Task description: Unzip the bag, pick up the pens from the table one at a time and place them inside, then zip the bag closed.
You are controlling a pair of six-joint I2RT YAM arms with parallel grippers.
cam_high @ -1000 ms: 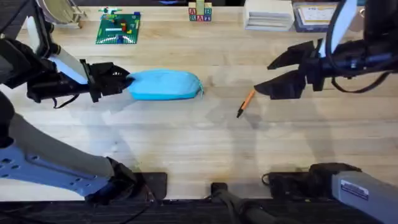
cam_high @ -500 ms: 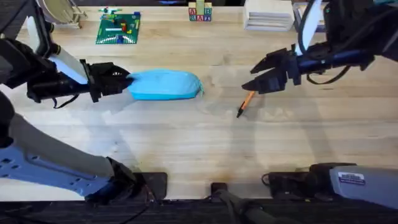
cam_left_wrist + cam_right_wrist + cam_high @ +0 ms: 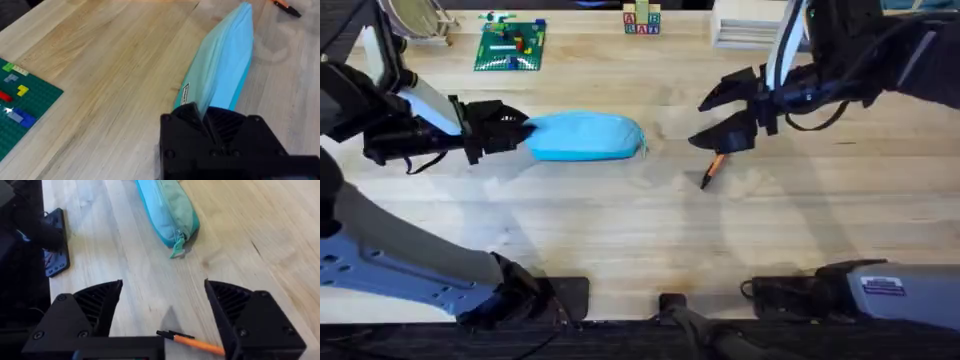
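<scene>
My right claw (image 3: pixel 712 121), spread wide, hovers above the orange pen (image 3: pixel 713 168) near the table's (image 3: pixel 620 230) middle, fingers pointing toward the bag. My left claw (image 3: pixel 510 133) pinches the near end of the blue bag (image 3: pixel 585 136), steadying it toward the far left; its zipper appears closed.

A robotics lab bench, by the look of it: a pale wooden tabletop (image 3: pixel 620 220), a green toy brick baseplate (image 3: pixel 510 45), lettered alphabet blocks (image 3: pixel 641 20) and stacked white boxes (image 3: pixel 752 25) lined along the far edge
</scene>
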